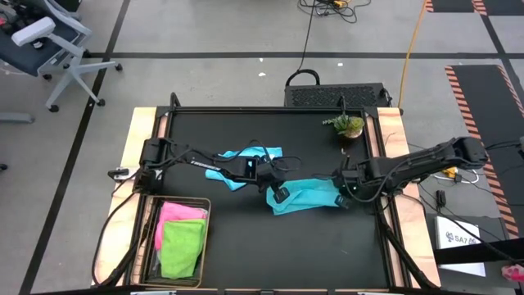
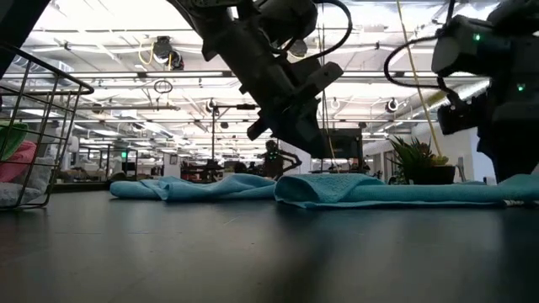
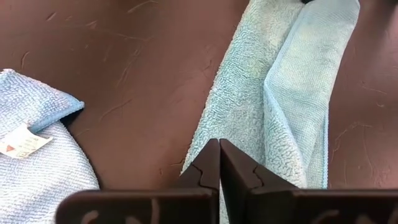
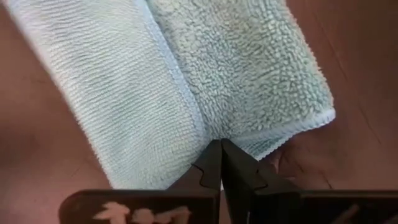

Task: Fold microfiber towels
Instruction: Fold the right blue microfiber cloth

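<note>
Both hands are closed over opposite ends of the teal towel (image 1: pixel 307 197): left hand (image 1: pixel 279 195), right hand (image 1: pixel 340 199), likely to pull it taut for folding.

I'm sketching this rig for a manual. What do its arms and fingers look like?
Both arms are dark, slim and jointed, with black cables trailing alongside; the left arm carries small white lettering. The left gripper and right gripper each end in two dark angular fingers with notched inner edges.
</note>
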